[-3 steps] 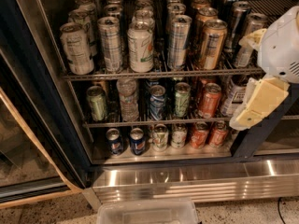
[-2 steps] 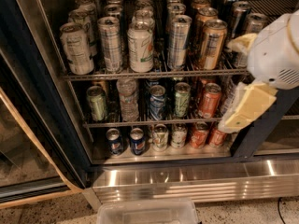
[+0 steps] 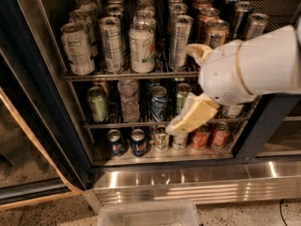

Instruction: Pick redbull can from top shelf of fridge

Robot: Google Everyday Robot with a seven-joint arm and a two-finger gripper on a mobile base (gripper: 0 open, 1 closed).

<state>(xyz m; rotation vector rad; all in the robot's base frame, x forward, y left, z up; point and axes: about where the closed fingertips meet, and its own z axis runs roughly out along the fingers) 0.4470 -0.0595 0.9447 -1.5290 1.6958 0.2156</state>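
The fridge [image 3: 188, 185] stands open, with cans in rows on chrome wire racks. On the top shelf [image 3: 131, 74] the front row holds a wide white can with black text, a slim silver redbull can [image 3: 111, 44], a white can with a green-red logo, and a second slim redbull can [image 3: 179, 41]. More cans stand behind them. My gripper [image 3: 181, 88] is in front of the shelf's right half, just right of the second redbull can. It is open and empty. One cream finger [image 3: 196, 51] is at top-shelf height; the other [image 3: 190, 117] hangs before the middle rack.
Two lower racks [image 3: 141, 125] hold shorter cans and a water bottle. The glass door [image 3: 28, 164] stands open at the left. A dark frame post [image 3: 258, 131] is at the right behind my white arm [image 3: 254, 65]. A clear plastic bin [image 3: 148, 213] sits on the floor below.
My arm and gripper have moved left, from the fridge's right edge to in front of the right half of the shelves. The cans have not moved.
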